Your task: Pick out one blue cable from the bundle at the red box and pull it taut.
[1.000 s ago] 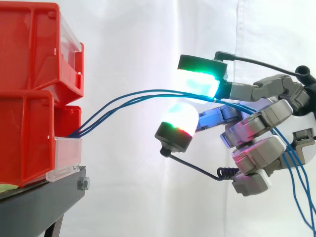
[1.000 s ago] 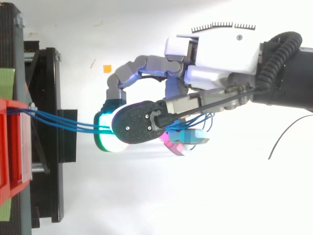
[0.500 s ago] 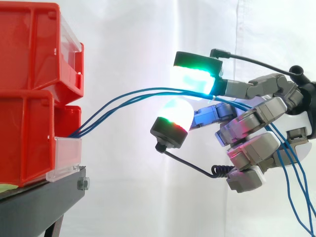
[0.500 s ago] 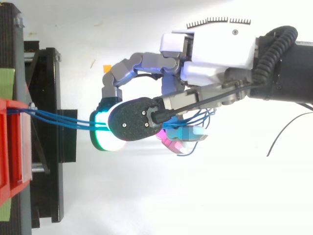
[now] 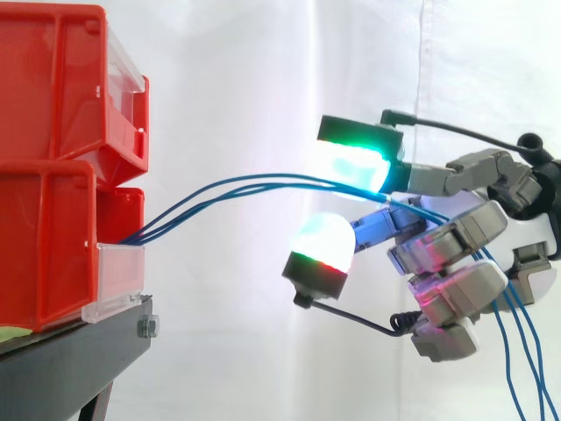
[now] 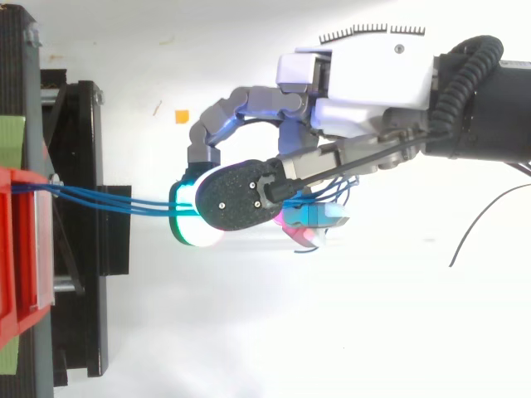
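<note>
**Three blue strands in the fingers, one is wanted**

The hand (image 5: 456,232) has its lower fingers clenched, and the blue cables (image 5: 228,182) are threaded among them, so I judge they are grasping the whole bundle, not one strand. The upper pad (image 5: 355,162) lies on top of the cables. The thumb pad (image 5: 322,241) stands apart below them, so these two do not pinch.

Behind the fingers the free ends hang straight down. In front of the fingers the cables go in a soft arc, downward and away, to the lower red box (image 5: 44,237), where they enter over the clear front lip. A second red bin (image 5: 53,79) sits above it. Both rest on the black stand (image 5: 70,360), farthest from the fingers.

The cables look thin, light and limp, with a smooth jacket that may slip between thick pads. I think the good place to take one is in the free span just in front of the upper pad, where the strands part a little.

The side view gives the gap between the two pads, the slack arc and the hanging ends. The top view gives the strands (image 6: 116,203) lying side by side, a little apart, and running under the hand (image 6: 365,83).
</note>
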